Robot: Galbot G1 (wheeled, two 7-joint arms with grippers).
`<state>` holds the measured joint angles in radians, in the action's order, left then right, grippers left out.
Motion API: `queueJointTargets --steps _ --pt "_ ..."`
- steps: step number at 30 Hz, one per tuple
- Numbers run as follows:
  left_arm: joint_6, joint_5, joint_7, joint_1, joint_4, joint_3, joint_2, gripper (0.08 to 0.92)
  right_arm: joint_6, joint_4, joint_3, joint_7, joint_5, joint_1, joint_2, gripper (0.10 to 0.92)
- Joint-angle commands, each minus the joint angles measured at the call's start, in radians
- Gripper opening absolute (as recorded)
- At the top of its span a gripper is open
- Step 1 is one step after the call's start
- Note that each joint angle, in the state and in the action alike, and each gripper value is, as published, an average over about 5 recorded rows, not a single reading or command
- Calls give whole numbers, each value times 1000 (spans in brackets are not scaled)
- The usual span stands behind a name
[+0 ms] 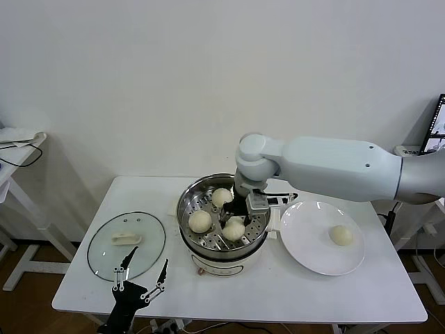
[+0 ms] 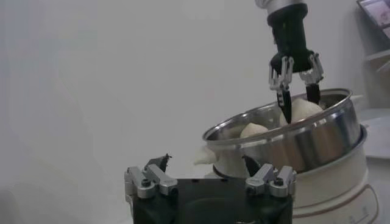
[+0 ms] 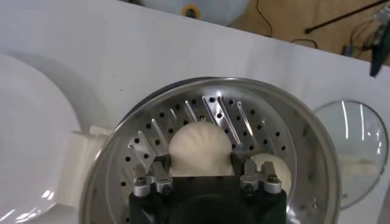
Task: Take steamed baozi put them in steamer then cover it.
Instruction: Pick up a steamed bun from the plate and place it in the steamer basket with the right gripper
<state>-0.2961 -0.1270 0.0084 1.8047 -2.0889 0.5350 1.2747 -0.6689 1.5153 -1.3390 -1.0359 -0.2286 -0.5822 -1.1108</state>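
Note:
The steamer point(image 1: 186, 203) stands mid-table and holds three baozi: one at the back point(image 1: 222, 197), one at the left point(image 1: 200, 221), one at the front point(image 1: 234, 229). My right gripper point(image 1: 235, 217) reaches down into the pot, and its fingers press both sides of the front baozi point(image 3: 200, 146), which is still just above the perforated tray point(image 3: 244, 115). A fourth baozi point(image 1: 341, 235) lies on the white plate point(image 1: 306, 240). The glass cover point(image 1: 104, 254) lies flat at the left. My left gripper point(image 1: 151, 255) is open and empty at the table's front edge, just in front of the cover.
The plate sits right of the steamer and almost touches it. The steamer's white base point(image 1: 222, 263) carries a knob at the front. The right arm point(image 1: 334, 167) spans above the plate. A white wall stands behind the table.

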Motion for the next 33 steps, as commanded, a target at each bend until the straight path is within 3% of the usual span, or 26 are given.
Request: queueJointTargets --steps 1,14,20,24,30,33 --pt "-2 1 0 -1 2 1 0 823 -34 -19 -6 5 -32 28 -36 667" --pt "-1 0 1 -2 12 -2 4 823 -53 -34 5 1 -50 56 -54 688" --pt "0 -1 1 -2 12 2 6 823 -52 -42 32 14 -60 65 -49 800" --pt "1 -2 1 -1 13 0 7 823 -57 -40 74 15 -54 53 -17 821" --pt "1 -2 1 -2 12 1 5 823 -46 -82 191 15 35 23 104 823" --pt "2 -3 1 -2 11 2 3 823 62 -138 210 -3 156 -6 197 823"
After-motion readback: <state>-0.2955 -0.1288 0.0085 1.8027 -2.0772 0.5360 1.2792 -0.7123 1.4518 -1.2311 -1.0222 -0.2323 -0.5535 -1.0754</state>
